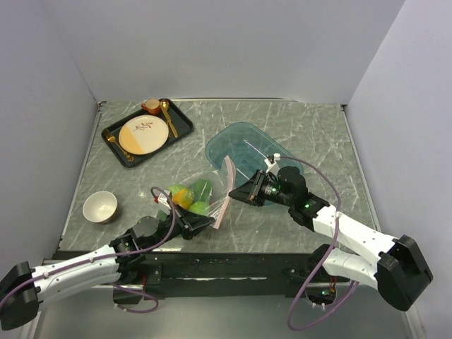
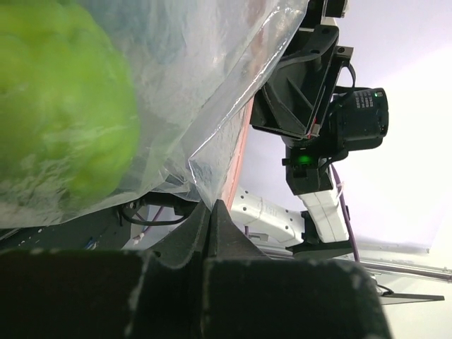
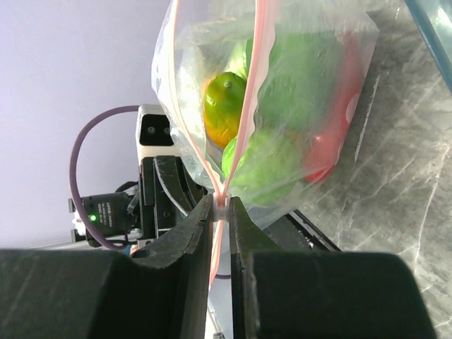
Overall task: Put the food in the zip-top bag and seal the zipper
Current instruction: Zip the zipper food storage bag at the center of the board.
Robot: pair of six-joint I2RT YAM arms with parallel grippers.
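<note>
step in hand, as judged: sealing. the food [image 3: 265,166] is inside the zip-top bag [image 1: 192,198]; a green round piece, an orange-yellow mango [image 3: 222,106] and a red chili [image 3: 335,134] show through the plastic. no loose food is seen on the table [image 1: 304,134]. the bag sits between the two arms, near the teal tub [image 1: 240,141]. whether it rests on the table or hangs just above it cannot be told.

right gripper [image 3: 220,206]: jaws pressed together on the zipper [image 3: 253,106], pinching the pink strip. beyond the pinch the two sides of the mouth part and stand open, so that stretch is unsealed.

left gripper [image 2: 212,208]: jaws closed on a fold of the bag's clear plastic at a corner, close to the pink strip, facing the right gripper.

next move, as judged: the right gripper should run along the strip under firm pressure to its far end while the left gripper holds the bag taut. the risk is the thin film bunching, or the strip slipping out of the pinch.
</note>
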